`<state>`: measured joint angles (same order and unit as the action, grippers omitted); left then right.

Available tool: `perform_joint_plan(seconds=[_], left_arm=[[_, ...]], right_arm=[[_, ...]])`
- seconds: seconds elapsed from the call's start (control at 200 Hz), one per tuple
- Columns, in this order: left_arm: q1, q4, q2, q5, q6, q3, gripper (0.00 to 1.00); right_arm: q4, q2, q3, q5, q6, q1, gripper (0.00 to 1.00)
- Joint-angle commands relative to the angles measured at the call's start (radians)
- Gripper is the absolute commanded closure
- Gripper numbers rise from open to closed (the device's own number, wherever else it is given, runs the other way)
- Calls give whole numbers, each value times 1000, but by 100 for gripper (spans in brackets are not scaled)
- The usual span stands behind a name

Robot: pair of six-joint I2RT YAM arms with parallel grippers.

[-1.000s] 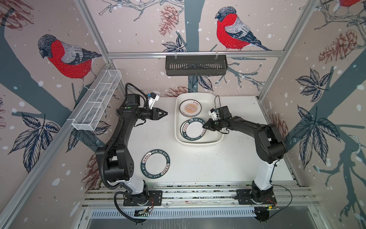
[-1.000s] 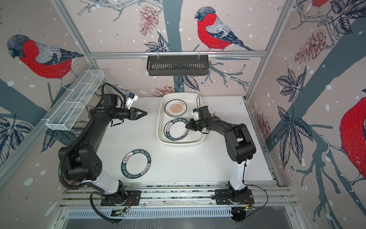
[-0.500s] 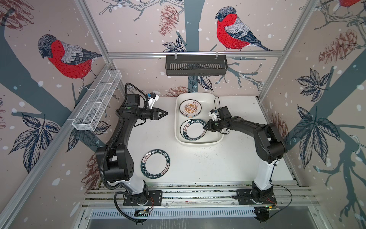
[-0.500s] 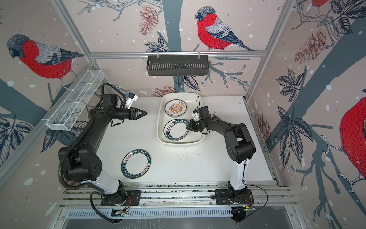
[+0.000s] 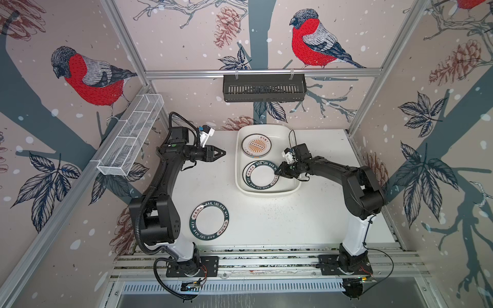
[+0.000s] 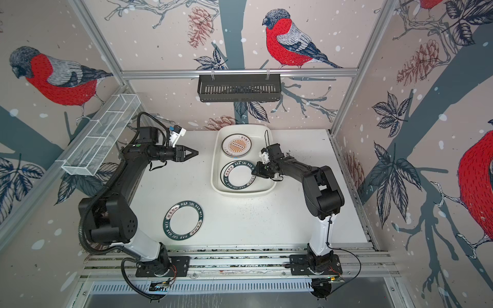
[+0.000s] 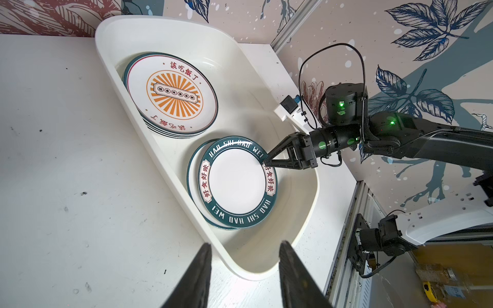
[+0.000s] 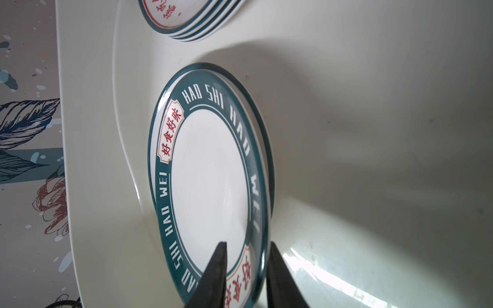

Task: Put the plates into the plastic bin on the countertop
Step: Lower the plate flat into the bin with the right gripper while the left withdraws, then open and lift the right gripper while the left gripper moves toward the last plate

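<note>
Lettered plate [image 5: 260,176]: I see it lying in the plastic bin [image 5: 266,192], atop another plate.
Sunburst stack [image 5: 256,145]: bin's far end.
Loose plate [image 5: 209,222]: on the countertop [image 5: 293,221], front left.
Right gripper [image 5: 277,172]: my jaws slightly parted, straddling the lettered plate's rim.
Left gripper [image 5: 224,153]: jaws apart, empty, beside the bin.

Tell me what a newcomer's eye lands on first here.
The cream plastic bin at the back of the countertop holds a sunburst plate stack and a lettered plate, whose rim the right gripper straddles. A lone lettered plate lies front-left on the countertop; the left gripper hovers open left of the bin.
</note>
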<state>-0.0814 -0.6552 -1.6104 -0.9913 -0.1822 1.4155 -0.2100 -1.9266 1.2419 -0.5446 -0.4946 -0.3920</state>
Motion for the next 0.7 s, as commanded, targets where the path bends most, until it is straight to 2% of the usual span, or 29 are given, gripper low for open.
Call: perform_joint_plan(seconds=[0.0,0.31,0.4,0.57,0.695], left_arm=[[-1,16,8,-10,0,-3,57],[-2,16,12,-3,0,-1,57],[-2,1,14,15,-24,4,54],[-5,-63,27,72,-120,14,42],[-5,-181,21,123,-287,20,38]], right_arm=[[-11,-2,11,15,14,-3,71],[-12,-5,22,12,16,-2,70],[-15,-1,26,15,18,-2,70],[-13,17,29,25,20,-2,70],[-15,55,30,39,22,-3,70]])
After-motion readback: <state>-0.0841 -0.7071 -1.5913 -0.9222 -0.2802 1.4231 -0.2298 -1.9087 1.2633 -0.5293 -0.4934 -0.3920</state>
